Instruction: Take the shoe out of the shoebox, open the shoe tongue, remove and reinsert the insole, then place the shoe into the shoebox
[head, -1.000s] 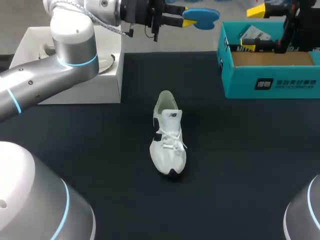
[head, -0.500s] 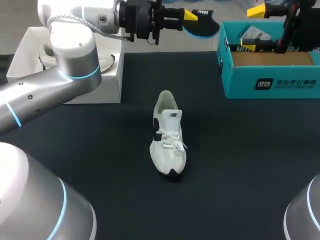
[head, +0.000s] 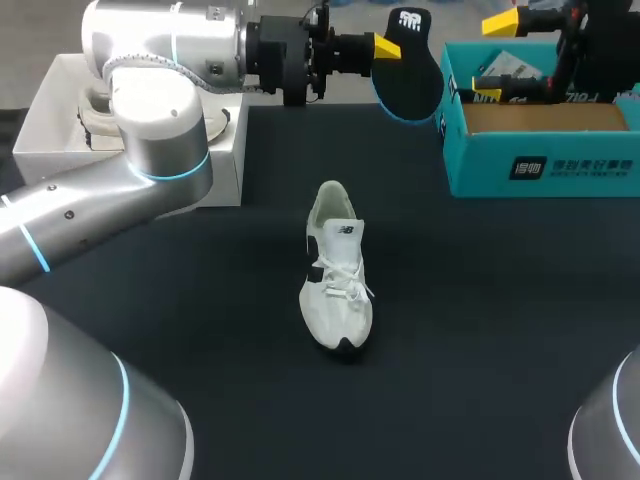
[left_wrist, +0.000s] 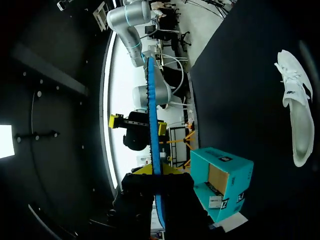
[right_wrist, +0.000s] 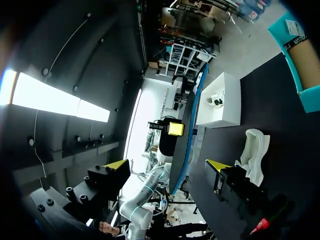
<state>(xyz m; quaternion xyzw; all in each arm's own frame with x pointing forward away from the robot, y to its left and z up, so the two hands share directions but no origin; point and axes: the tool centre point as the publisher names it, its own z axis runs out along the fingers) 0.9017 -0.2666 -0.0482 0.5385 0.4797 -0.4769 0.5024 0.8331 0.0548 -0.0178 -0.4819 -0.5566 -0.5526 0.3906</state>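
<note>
Shoe (head: 337, 272) sits sole-down approx mid-table (head: 500, 350), well apart from both boxes. Its long axis runs near-to-far in the head view: dark toe tip toward the camera side, heel + open collar toward the far edge, only a slight skew. The upper is white w/ white laces. The tongue carries a small dark logo and stands above a black band at the instep.

Insole (head: 409, 62) is out of the shoe and in the air over the table's far edge, betw. white box (head: 222, 170) and shoebox (head: 480, 160). L gripper (head: 385, 45) is clamped on it, yellow tips pinching it from both sides near its upper end. Its long axis is up-down, w/ the broad rounded end hanging lowest. The flat black face w/ white print is turned to the head camera, and a blue rim runs round the edge. In the L wrist view it shows edge-on, a thin blue strip running straight ahead from the fingers.

Shoebox is teal card, rectangular, open-topped w/ a brown card floor, at far right. R gripper (head: 497, 55) hangs over its far-left part, fingers spread wide, nothing betw. them.

White box sits far left, square-cornered, open top. Table surface is matte black.
</note>
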